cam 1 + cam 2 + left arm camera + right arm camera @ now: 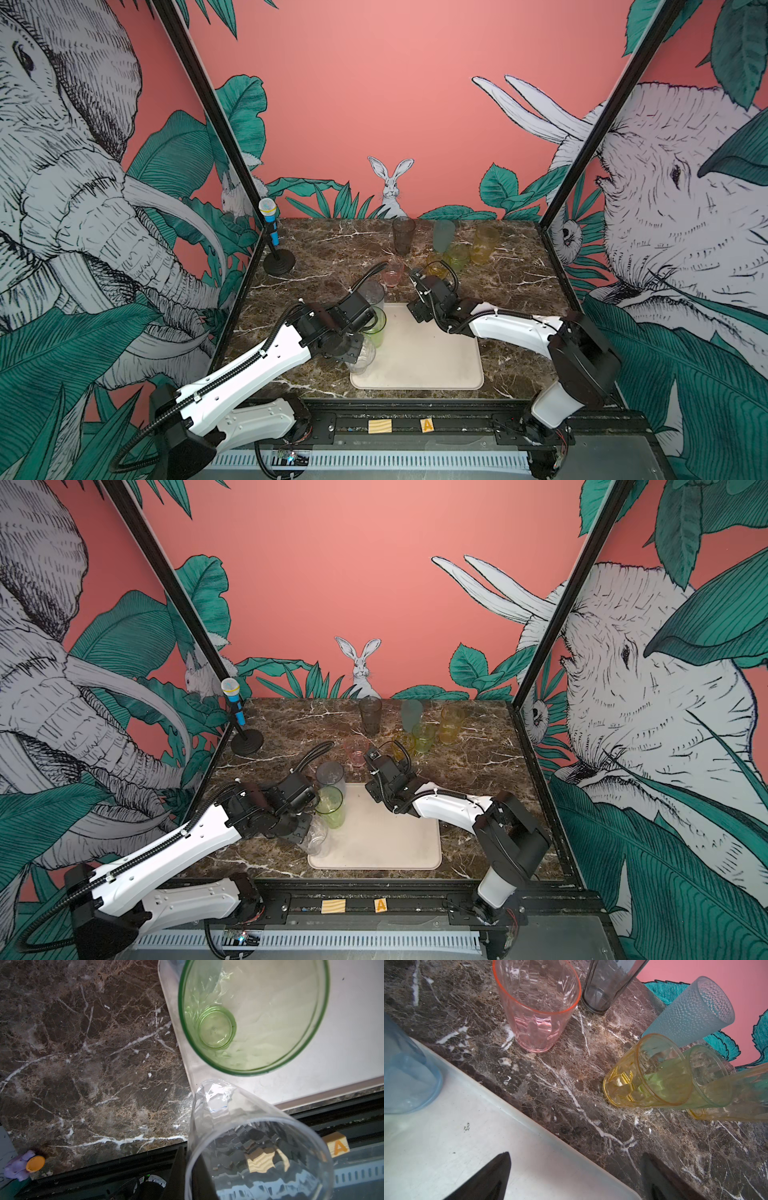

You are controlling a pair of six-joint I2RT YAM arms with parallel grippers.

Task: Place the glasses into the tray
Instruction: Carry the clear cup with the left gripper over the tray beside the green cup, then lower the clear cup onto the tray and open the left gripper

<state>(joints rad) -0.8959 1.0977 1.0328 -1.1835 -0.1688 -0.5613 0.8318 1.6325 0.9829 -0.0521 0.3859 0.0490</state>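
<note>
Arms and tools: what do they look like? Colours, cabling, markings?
Left arm and right arm: white link shells, black joint housings, black corrugated cable conduit held by white zip ties. Left tool and right tool: plain black tapered fingers. No markings visible.

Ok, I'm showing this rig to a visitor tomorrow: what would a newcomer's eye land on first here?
Likely the pink jungle mural, with elephants on both sides and a rabbit behind the marble table. Next, the cluster of tinted glasses at the table's far right, and the left gripper holding a clear glass by its rim at the tray's near left corner, beside a green glass standing on the tray.
</note>
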